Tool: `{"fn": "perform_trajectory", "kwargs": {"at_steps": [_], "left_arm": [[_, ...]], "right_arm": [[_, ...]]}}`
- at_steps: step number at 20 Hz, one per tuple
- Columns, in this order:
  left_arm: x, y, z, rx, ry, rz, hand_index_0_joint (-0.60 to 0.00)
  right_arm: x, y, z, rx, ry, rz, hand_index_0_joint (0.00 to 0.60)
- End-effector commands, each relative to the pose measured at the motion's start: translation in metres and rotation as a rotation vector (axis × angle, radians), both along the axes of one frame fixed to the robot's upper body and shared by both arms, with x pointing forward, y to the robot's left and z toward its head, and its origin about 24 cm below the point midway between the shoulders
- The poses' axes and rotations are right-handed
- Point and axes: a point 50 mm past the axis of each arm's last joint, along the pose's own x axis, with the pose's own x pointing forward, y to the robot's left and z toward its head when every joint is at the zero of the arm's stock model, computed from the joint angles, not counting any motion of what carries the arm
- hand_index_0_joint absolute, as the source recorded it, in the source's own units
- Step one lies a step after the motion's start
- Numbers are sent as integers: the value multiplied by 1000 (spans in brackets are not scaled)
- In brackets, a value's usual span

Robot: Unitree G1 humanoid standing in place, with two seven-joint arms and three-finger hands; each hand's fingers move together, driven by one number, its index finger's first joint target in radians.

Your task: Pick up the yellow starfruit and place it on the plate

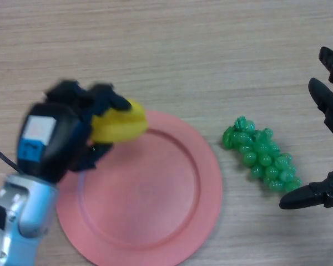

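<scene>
The black fingers [108,95] of the left hand [72,127] are curled over the top of the yellow starfruit [119,125], with the thumb side tucked underneath it, so the fruit is clamped in the grasp; only its right end sticks out past the fingers. The starfruit sits over the upper left rim of the pink plate [155,221]; it is not resting on the rim but held clear of it. Behind the fingers the hand's body is black with a pale square and a blue patch on its back, and the silver forearm runs down to the lower left corner, covering the plate's left edge.

The plate is round, with a raised rim, and lies flat on the light wood-grain table [172,50]; its centre is bare. Just beside the plate on its right, not touching it, lies a bunch of green grapes [262,155], angled down to the right.

At the far right edge shows the right hand [328,100]; its fingers are straight and spread apart, the thumb pointing left below the grapes, holding nothing.
</scene>
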Motion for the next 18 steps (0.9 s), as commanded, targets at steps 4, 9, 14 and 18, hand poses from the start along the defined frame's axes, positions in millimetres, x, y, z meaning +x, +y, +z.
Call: {"fn": "perform_trajectory", "kwargs": {"at_steps": [4,9,14,18], "left_arm": [[-7,-1,13,56,-28,-68,-600],[-3,3,17,-111,136,-59,-449],[-3,9,31,-148,0,-13,0],[-1,25,63,-220,-193,2,0]], "right_arm": [[-8,-9,32,-34,-207,-14,0],[-9,-9,31,-46,-204,-17,0],[-10,-7,32,-70,-218,-24,0],[-7,-4,35,-76,-222,-15,0]]}}
